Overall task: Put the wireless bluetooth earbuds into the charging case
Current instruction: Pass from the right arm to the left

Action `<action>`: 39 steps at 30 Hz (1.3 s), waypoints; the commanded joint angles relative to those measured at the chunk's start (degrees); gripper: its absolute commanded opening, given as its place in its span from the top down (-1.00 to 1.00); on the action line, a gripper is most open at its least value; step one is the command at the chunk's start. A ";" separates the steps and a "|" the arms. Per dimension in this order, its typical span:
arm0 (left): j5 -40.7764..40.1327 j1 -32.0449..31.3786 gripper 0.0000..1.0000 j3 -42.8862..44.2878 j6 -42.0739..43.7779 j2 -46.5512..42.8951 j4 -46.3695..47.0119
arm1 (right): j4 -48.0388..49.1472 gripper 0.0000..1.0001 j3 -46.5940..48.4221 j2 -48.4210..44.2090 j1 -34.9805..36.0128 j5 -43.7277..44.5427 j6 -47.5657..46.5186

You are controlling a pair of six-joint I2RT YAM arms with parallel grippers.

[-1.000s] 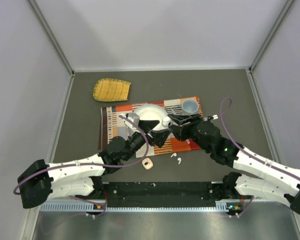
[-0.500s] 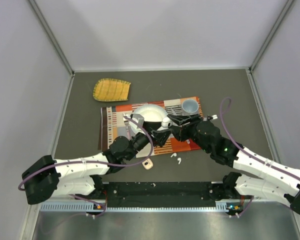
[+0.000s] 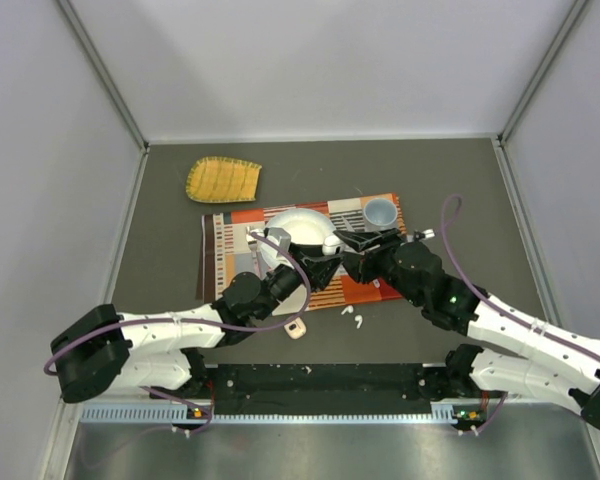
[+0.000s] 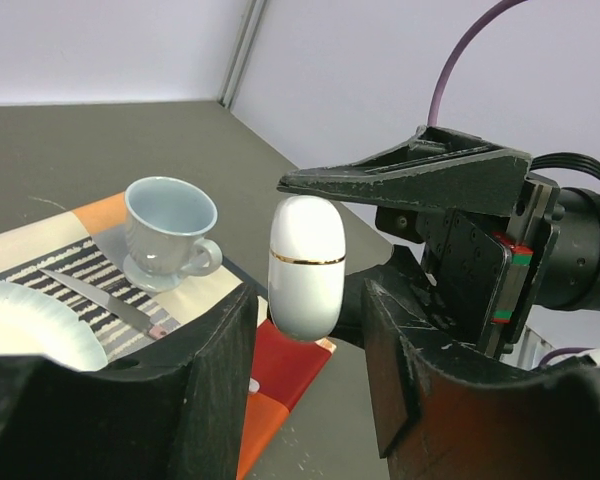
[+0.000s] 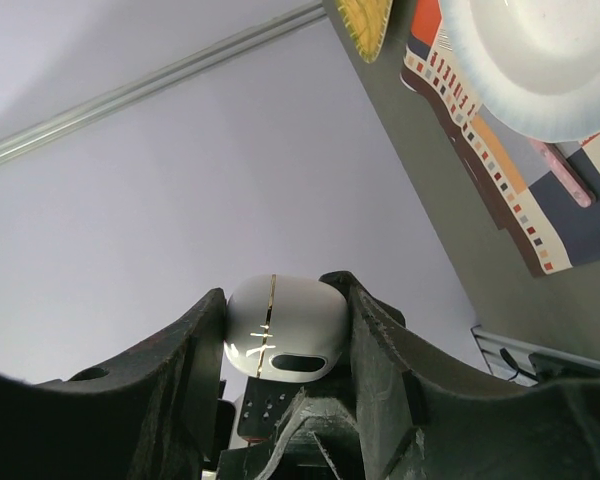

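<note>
My right gripper (image 3: pixel 342 243) (image 5: pixel 278 300) is shut on the white charging case (image 3: pixel 332 243) (image 5: pixel 280 325), held above the placemat; a gold seam runs round the case and its lid is closed. In the left wrist view the charging case (image 4: pixel 307 265) stands upright, and its lower end hangs between the fingers of my left gripper (image 4: pixel 310 300) (image 3: pixel 320 262). Those jaws stand apart with a gap on each side of the case. Two tiny white earbuds (image 3: pixel 346 312) (image 3: pixel 359 321) lie on the dark table just in front of the placemat.
A striped placemat (image 3: pixel 225 250) carries a white plate (image 3: pixel 290 222), a knife (image 4: pixel 100 295) and a pale blue cup (image 3: pixel 380 212) (image 4: pixel 170 230). A yellow woven dish (image 3: pixel 223 179) lies at the back left. A small beige item (image 3: pixel 296 328) lies near the front edge.
My left arm has reached right toward the held case, and its jaws have narrowed around the case's lower end. The right arm and the earbuds have stayed put.
</note>
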 commanded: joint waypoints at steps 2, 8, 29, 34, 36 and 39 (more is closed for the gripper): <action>-1.08 -0.11 0.02 1.42 1.71 0.65 5.25 | -0.17 1.00 1.82 -1.89 0.95 -0.21 0.00; -1.35 -0.02 0.00 2.03 2.68 1.53 5.95 | -0.35 1.00 1.29 -2.42 0.95 -0.47 0.26; 0.50 -0.02 0.40 3.26 1.18 4.96 8.68 | -1.14 1.00 0.76 -3.73 0.95 -0.82 0.44; 0.85 -0.02 0.74 2.56 0.92 4.78 9.11 | -2.28 1.00 0.76 -4.26 1.04 -0.82 0.09; 1.46 0.06 0.95 2.04 1.45 4.61 9.82 | -2.89 0.99 0.76 -4.44 1.04 -0.91 -0.61; 4.44 0.94 1.00 1.07 2.06 3.91 9.82 | -2.98 0.50 0.76 -5.58 0.95 -0.12 -3.06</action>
